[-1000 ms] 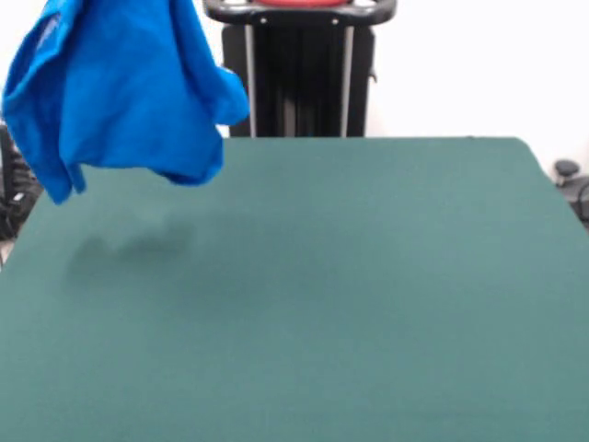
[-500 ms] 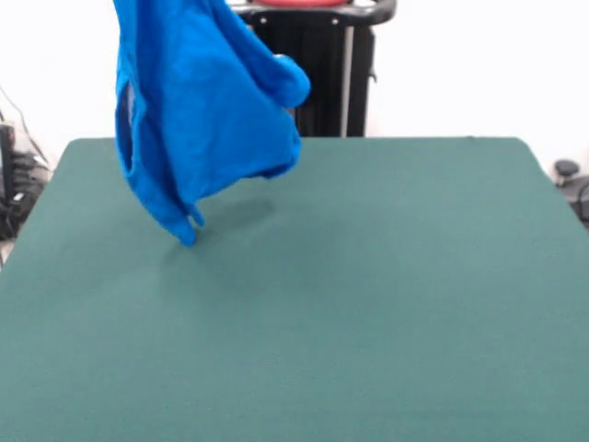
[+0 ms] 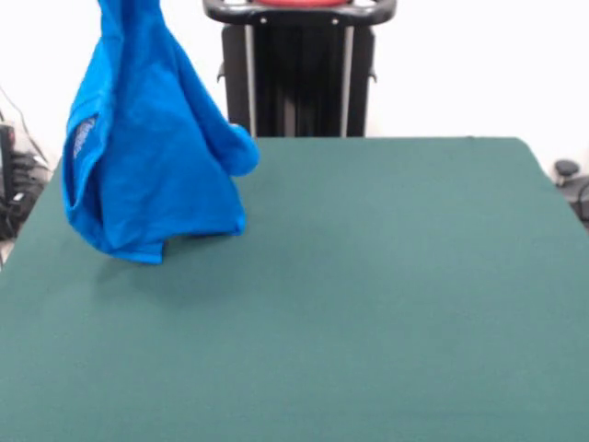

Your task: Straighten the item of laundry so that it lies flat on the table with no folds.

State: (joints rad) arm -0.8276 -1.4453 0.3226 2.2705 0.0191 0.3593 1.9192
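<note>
Blue cloth fills my front view's upper left: the item of laundry (image 3: 147, 157) hangs bunched from beyond the top edge, its lower hem seemingly brushing the green worktop (image 3: 368, 304) near the left far corner. The black pedestal (image 3: 299, 69) stands behind. The end effector is closed on the cloth.
</note>
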